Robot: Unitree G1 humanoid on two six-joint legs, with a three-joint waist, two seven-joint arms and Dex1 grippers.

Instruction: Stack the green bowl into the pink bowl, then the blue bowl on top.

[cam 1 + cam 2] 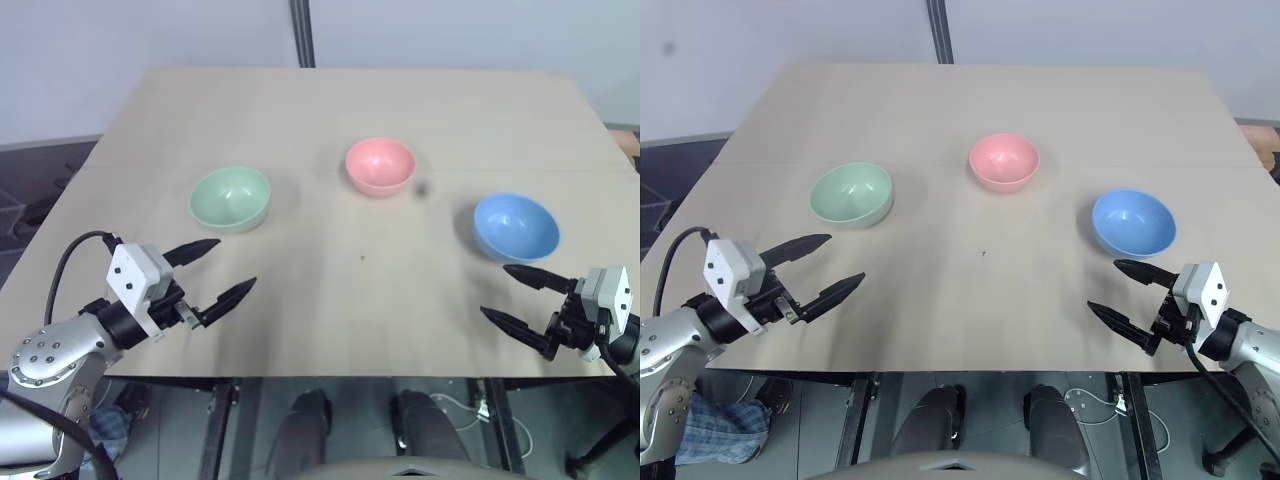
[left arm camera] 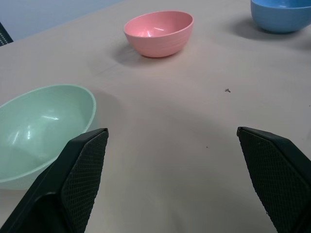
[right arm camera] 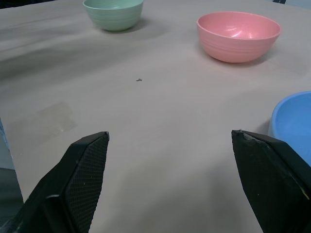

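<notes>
A pale wooden surface [image 1: 330, 300] carries three small plastic bowls, all upright, empty and well apart from one another. The green bowl [image 1: 230, 198] sits toward the robot's left. The pink bowl [image 1: 380, 165] sits near the middle and is the farthest of the three from the robot. The blue bowl [image 1: 515, 226] sits toward the robot's right, a little nearer the robot than the green one. None is stacked in another.

The left hand [image 1: 218, 270] hovers over the near left part of the surface, just on the near side of the green bowl. Its two black fingers are spread wide, pointing forward and toward the middle, and grip nothing. In the left wrist view the green bowl [image 2: 41, 131] lies close beside one finger [image 2: 80, 179], not touching it.

The right hand [image 1: 518, 297] hovers by the near right edge of the surface, just on the near side of the blue bowl. Its fingers are likewise spread wide and hold nothing. In the right wrist view the blue bowl's rim [image 3: 291, 121] shows close to one finger [image 3: 269, 179].

A tiny dark speck [image 1: 362, 258] lies on the bare surface between the hands.
</notes>
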